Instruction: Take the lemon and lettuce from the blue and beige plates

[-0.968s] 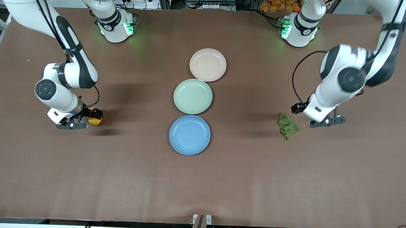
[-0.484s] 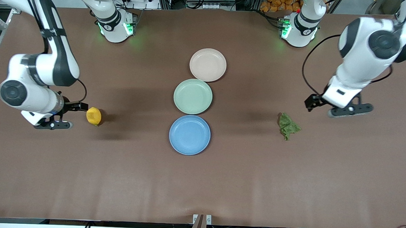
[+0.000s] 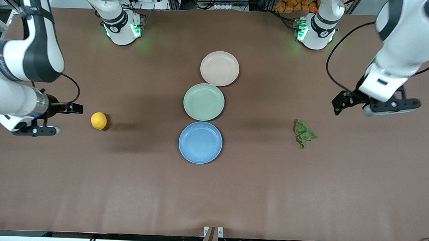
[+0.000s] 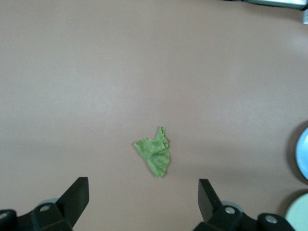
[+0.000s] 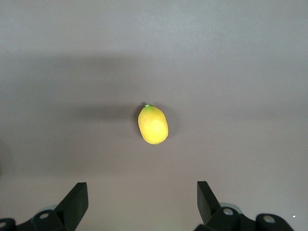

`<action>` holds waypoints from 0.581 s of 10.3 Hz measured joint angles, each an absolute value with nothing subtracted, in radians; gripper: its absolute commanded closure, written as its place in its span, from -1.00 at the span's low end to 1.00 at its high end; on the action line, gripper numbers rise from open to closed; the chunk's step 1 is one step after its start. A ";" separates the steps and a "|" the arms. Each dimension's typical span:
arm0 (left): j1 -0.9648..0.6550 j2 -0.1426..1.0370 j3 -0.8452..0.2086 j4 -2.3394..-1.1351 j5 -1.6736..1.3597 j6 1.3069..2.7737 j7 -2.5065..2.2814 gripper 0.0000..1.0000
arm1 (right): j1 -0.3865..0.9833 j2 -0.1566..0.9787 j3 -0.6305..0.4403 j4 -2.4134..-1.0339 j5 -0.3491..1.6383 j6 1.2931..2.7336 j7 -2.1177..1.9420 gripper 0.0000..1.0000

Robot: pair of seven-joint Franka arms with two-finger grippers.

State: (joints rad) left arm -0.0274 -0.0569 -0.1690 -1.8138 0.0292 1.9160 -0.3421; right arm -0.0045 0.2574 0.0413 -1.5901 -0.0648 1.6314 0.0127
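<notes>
Brown tabletop holds the lemon near the right arm's end and the lettuce near the left arm's, off the blue plate and beige plate, while the left gripper and right gripper hover spread and empty.

The right arm rises from its base and bends down at the right arm's end of the desk, its forearm and wrist angled toward the middle. The right claw hangs in the air above the desk, its two dark fingers spread wide apart with nothing between them. The left arm reaches out from its base and folds down at the left arm's end, wrist tilted inward. The left claw also hangs above the desk, fingers spread wide and holding nothing.
</notes>
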 measured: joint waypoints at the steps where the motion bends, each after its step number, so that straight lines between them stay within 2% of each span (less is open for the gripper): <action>1: -0.027 -0.059 -0.169 -1.758 0.014 1.868 -0.340 -1.00 | 0.015 0.237 0.041 -1.559 -0.061 1.619 0.014 -1.00; 4: -0.026 -0.058 -0.168 -1.675 -0.005 1.781 -0.310 -1.00 | 0.052 0.115 0.027 -1.512 -0.055 1.520 0.050 -1.00; 6: -0.022 -0.057 -0.159 -1.621 -0.006 1.678 -0.191 -1.00 | 0.050 0.078 0.009 -1.438 -0.051 1.430 0.050 -1.00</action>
State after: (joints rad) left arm -0.0219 -0.0573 -0.1586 -1.6210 -0.0057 1.6777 -0.1907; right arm 0.0503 0.0776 0.0086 -1.4375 -0.0506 1.4298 0.0505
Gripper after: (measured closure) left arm 0.000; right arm 0.000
